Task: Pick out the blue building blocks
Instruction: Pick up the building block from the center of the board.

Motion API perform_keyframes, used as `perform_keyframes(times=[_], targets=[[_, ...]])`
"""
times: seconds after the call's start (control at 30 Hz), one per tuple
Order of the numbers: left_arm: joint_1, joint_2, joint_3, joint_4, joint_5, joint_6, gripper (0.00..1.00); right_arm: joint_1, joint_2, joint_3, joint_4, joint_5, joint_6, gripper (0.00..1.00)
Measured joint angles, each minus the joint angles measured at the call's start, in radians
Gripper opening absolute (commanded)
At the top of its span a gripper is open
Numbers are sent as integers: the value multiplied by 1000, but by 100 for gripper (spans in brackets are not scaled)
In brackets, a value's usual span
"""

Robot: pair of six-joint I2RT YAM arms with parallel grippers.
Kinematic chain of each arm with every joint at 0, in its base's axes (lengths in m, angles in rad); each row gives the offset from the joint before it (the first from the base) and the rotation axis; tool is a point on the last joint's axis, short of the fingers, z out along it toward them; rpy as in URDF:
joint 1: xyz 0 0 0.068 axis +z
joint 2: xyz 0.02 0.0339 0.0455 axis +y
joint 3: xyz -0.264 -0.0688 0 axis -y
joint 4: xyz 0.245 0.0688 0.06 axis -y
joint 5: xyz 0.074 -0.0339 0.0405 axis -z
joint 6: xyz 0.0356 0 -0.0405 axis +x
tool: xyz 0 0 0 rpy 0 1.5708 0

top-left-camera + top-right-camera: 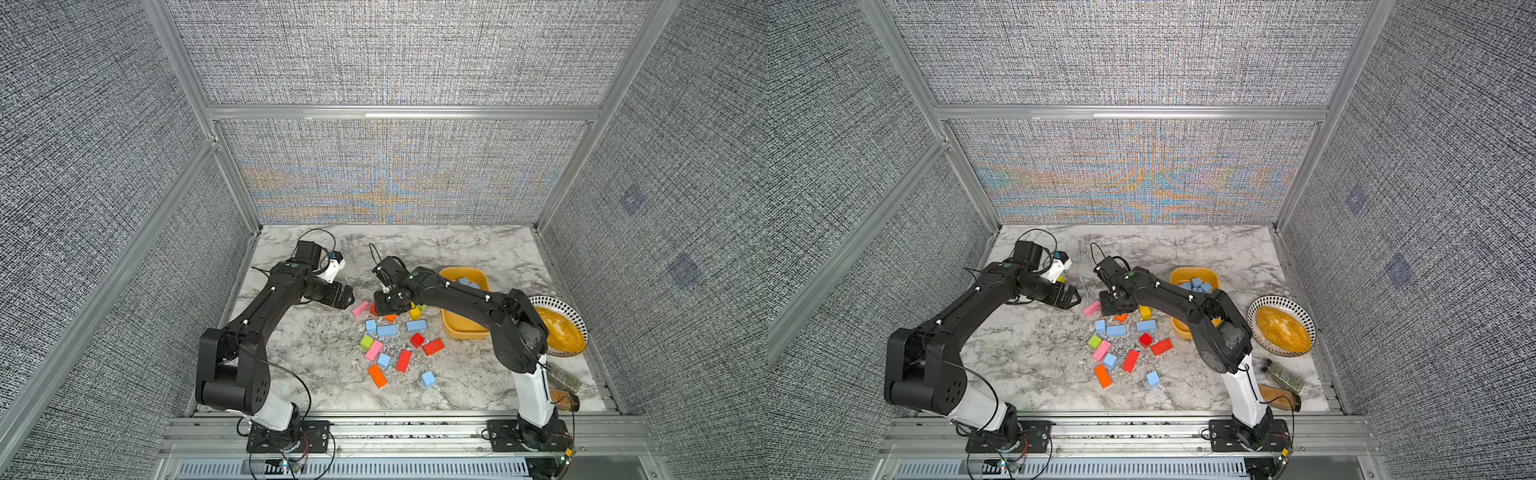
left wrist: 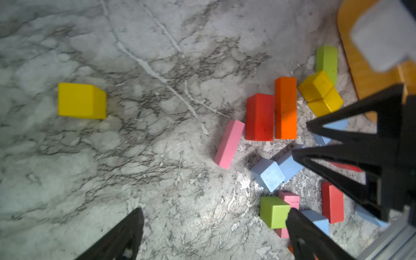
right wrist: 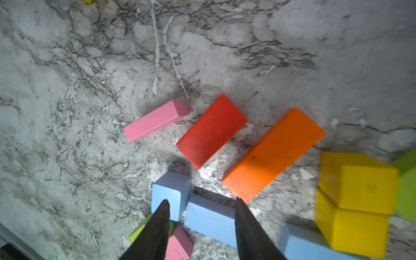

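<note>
Several blue building blocks lie among the mixed pile in both top views: a cube (image 1: 370, 326), a brick (image 1: 387, 330) beside it, another brick (image 1: 416, 325), and cubes nearer the front (image 1: 384, 360) (image 1: 1153, 378). More blue blocks (image 1: 1196, 284) sit in the yellow tub (image 1: 465, 332). My right gripper (image 1: 388, 305) hangs low over the pile's far end, open about halfway. In its wrist view the gripper (image 3: 201, 201) frames the blue brick (image 3: 209, 220) below, one fingertip (image 3: 165, 207) overlapping the blue cube (image 3: 171, 191). My left gripper (image 1: 347, 299) (image 2: 215, 211) is wide open and holds nothing.
Pink (image 1: 360, 308), red (image 1: 433, 347), orange (image 1: 377, 376), yellow (image 1: 414, 313) and green (image 1: 367, 342) blocks mix with the blue ones. A lone yellow cube (image 2: 81, 101) lies near the left arm. A patterned bowl of yellow grain (image 1: 561, 328) and two lying bottles (image 1: 563, 380) crowd the right edge.
</note>
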Motion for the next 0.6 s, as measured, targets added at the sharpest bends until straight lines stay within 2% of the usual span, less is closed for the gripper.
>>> perform_keyframes(times=[0.3,0.6], targets=[[77,-72,-75,45,3,-97,100,106,58,10,74,3,69,47],[100,-194,-194,130,5,-175,100,127,106,48,134,64,141,48]])
